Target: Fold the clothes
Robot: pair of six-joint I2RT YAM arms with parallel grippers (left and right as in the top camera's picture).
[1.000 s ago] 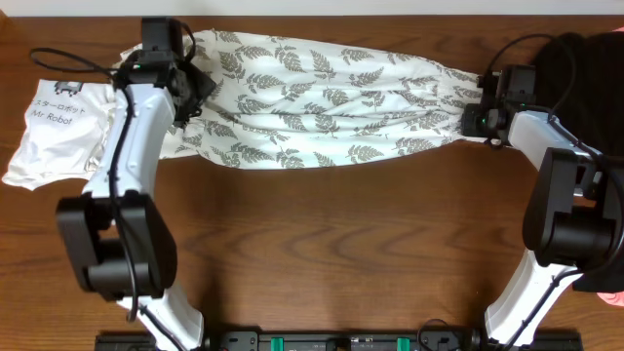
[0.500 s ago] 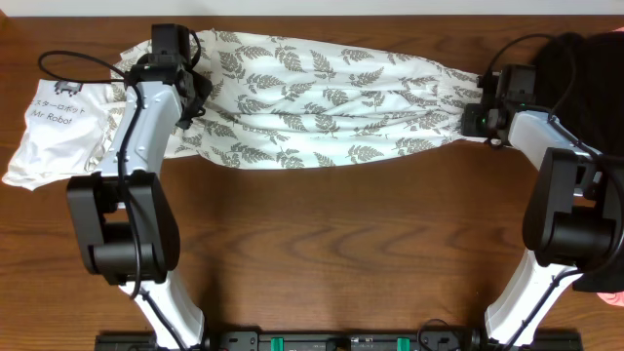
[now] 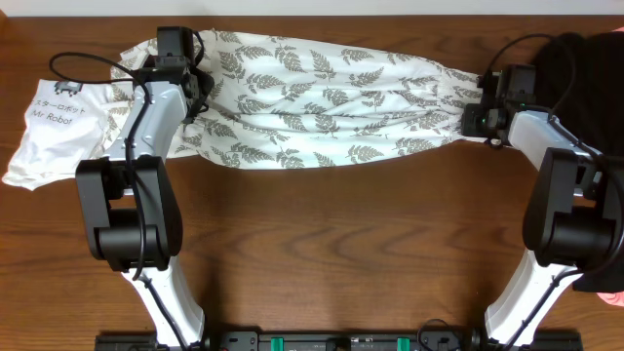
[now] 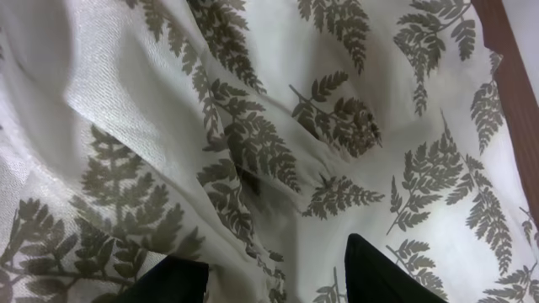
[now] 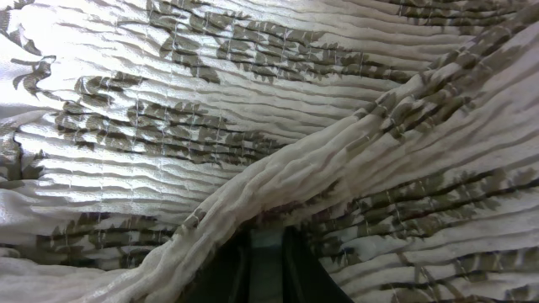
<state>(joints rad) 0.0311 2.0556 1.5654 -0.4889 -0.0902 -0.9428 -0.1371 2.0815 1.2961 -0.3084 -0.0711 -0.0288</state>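
Note:
The clothes, a long white garment with grey fern leaves [image 3: 322, 97], lies stretched across the far side of the table. My left gripper [image 3: 195, 83] is over its left end; in the left wrist view its fingers [image 4: 278, 278] are spread apart just above the wrinkled fabric [image 4: 253, 126], holding nothing. My right gripper [image 3: 475, 115] is at the garment's gathered right end. In the right wrist view its fingers [image 5: 265, 252] are closed with the bunched, ribbed fabric [image 5: 253, 109] pinched between them.
A plain white "Mr Robot" shirt [image 3: 54, 132] lies at the far left, partly under the fern garment. A black garment [image 3: 585, 68] lies at the far right, a pink one [image 3: 614, 297] at the right edge. Brown wooden table [image 3: 341, 244] in front.
My left arm has moved down a little over the garment's left end. The right gripper and the garment have stayed still.

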